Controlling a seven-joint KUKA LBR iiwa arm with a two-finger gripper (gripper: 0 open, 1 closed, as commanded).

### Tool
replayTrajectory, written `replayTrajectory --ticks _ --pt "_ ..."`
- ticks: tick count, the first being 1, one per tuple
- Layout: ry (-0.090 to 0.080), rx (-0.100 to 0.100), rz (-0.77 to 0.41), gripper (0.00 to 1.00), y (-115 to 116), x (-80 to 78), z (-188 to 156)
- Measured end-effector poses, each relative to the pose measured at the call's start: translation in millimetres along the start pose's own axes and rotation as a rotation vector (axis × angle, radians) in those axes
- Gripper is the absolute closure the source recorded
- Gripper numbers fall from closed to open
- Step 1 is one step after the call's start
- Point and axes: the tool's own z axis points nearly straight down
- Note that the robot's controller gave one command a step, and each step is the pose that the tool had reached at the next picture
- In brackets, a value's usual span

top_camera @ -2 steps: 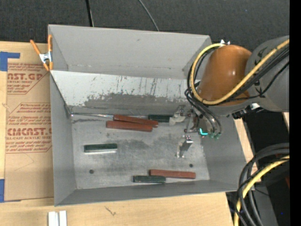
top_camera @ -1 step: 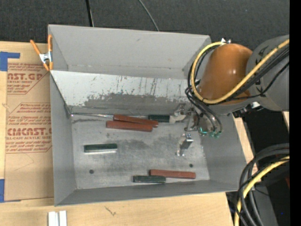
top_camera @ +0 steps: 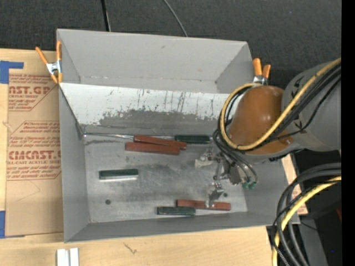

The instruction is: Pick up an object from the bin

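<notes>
Nothing is lifted yet: the tool (top_camera: 215, 193) hangs low at the bin's (top_camera: 166, 65) five o'clock, just over a red-brown bar (top_camera: 191, 204), whether apart or together I cannot tell.

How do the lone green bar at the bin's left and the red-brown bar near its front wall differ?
The green bar is dark green; the red-brown bar is reddish brown. The green bar lies alone; the red-brown bar has a dark green bar close beside it. The tool hangs over the red-brown bar, far from the green bar. Both are slim and lie flat.
</notes>
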Motion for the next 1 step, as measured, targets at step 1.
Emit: replayTrajectory --ticks 1 --pt "0.011 -0.002 -0.1 0.0 4.6 20.1 28.5"
